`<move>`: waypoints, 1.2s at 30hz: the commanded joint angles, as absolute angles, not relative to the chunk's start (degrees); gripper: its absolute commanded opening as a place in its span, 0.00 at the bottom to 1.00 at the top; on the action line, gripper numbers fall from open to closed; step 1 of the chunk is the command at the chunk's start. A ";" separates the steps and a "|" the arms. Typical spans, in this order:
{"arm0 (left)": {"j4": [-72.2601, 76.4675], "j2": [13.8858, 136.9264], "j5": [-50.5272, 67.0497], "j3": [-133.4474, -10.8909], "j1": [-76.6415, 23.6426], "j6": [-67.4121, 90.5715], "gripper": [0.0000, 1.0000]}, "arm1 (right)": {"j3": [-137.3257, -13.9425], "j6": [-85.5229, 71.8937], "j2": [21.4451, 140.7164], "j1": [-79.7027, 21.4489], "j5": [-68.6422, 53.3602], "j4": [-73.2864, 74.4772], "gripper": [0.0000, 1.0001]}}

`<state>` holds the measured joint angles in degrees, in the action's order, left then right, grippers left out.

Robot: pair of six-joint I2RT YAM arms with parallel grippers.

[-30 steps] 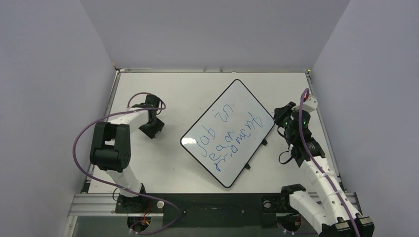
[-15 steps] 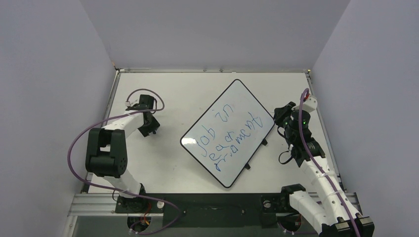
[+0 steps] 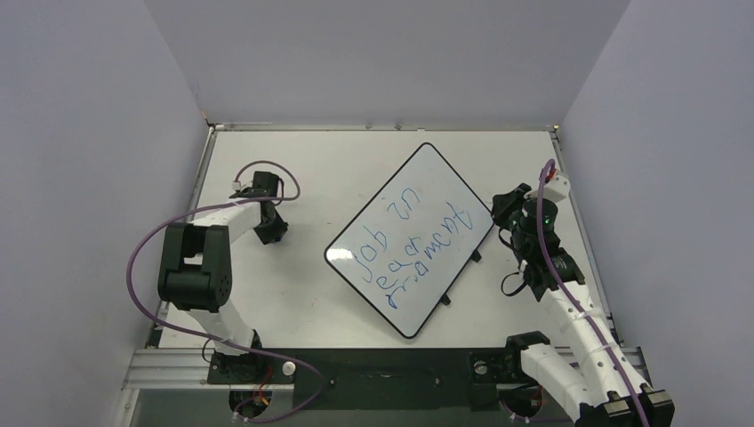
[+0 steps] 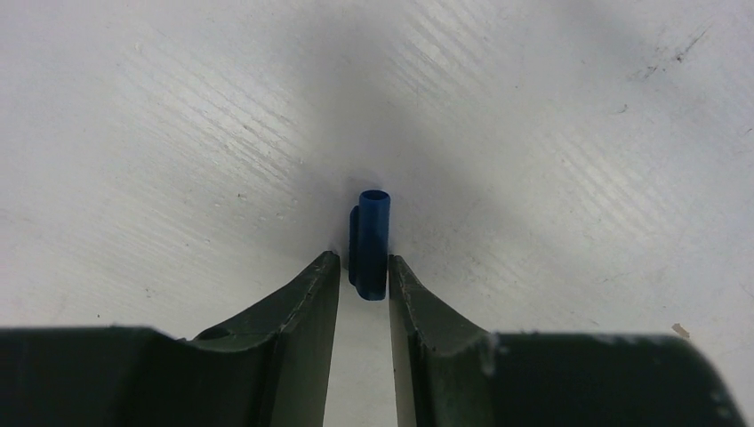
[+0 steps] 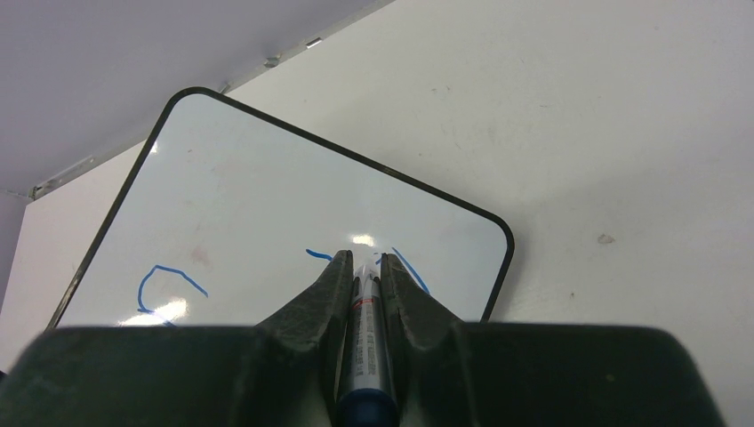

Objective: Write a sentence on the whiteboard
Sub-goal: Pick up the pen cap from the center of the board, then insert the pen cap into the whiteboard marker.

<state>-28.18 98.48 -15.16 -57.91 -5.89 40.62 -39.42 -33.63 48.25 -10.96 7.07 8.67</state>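
The whiteboard (image 3: 429, 174) lies tilted at the table's middle right, and it also shows in the right wrist view (image 5: 267, 187). The sentence (image 3: 405, 245) is in blue wobbly lines of lettering on it; a few strokes (image 5: 169, 280) show in the right wrist view. My right gripper (image 3: 505, 213) (image 5: 364, 260) is shut on a marker (image 5: 366, 338) with its tip hidden, at the board's right edge. My left gripper (image 3: 272, 233) (image 4: 363, 260) is far left of the board, close over the table, closing on a blue marker cap (image 4: 371, 240).
White tabletop (image 3: 293, 294) with grey walls on three sides. The board's small black feet (image 3: 445, 301) stick out at its near right edge. Purple cables (image 3: 142, 249) loop off both arms.
My left arm has shifted: its wrist swung back and a little left, with the gripper staying low near the same spot. The right arm and the board have not moved.
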 commanded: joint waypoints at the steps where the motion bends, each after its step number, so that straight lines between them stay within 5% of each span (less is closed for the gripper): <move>1: -26.21 100.35 -15.31 -59.95 -5.62 39.27 0.23 | -39.77 -33.14 47.44 -11.41 7.86 7.15 0.00; 6: -25.39 101.78 -13.74 -59.77 -5.30 38.69 0.20 | -39.71 -33.07 47.23 -11.45 8.04 7.46 0.00; 10: -24.10 101.79 -11.91 -58.93 -5.03 37.92 0.00 | -39.55 -33.04 47.20 -11.43 8.04 7.44 0.00; 30: -26.91 72.88 2.67 -55.79 -5.38 26.34 0.00 | -41.85 -33.40 48.55 -15.38 -6.56 2.41 0.00; 36: -26.74 63.11 14.91 -56.38 -5.43 22.42 0.00 | -44.37 -33.60 50.40 -19.82 -9.98 1.06 0.00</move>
